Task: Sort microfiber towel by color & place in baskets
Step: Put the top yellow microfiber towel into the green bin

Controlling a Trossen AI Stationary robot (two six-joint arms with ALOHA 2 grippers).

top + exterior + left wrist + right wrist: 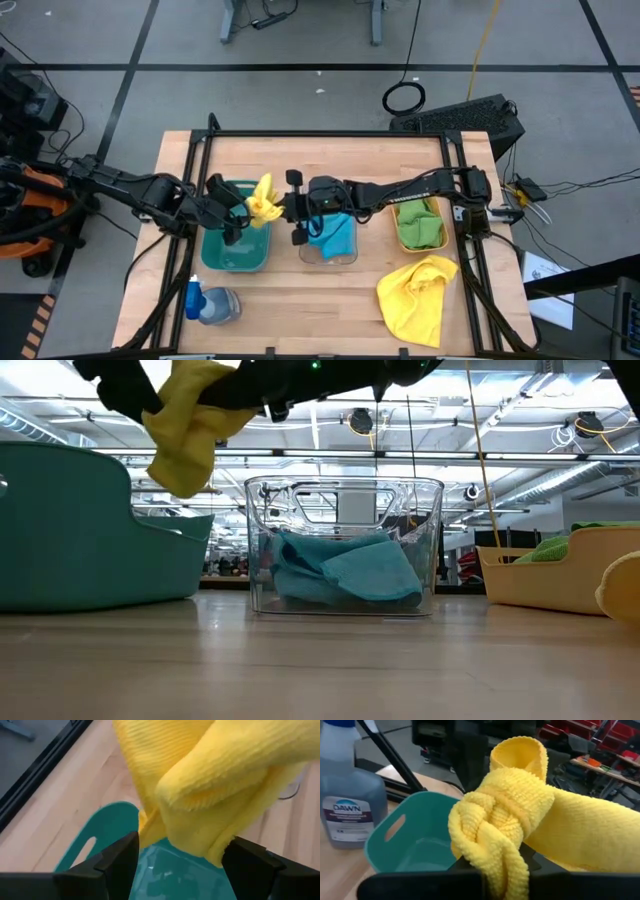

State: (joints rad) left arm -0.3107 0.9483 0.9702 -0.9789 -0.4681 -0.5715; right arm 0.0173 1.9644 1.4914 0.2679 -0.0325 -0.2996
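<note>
A yellow microfiber towel hangs bunched in the air over the right end of the dark green basket. My right gripper is shut on it, reaching in from the right. My left gripper is open, one finger on either side of the towel's hanging folds. The clear basket holds a teal towel. The orange-yellow basket holds a green towel. A second yellow towel lies crumpled on the table at the near right. My right gripper pinches a bunched, many-layered wad of the yellow towel between its two fingers, coming nearly level from the table's right side. The towel is lifted clear and droops slack below the fingers. My left gripper: I cannot tell whether its open fingers touch the towel.
A blue-capped spray bottle lies on the table near the front left, just in front of the green basket. A black frame borders the table's far and side edges. Bare wood lies between the bottle and the second yellow towel.
</note>
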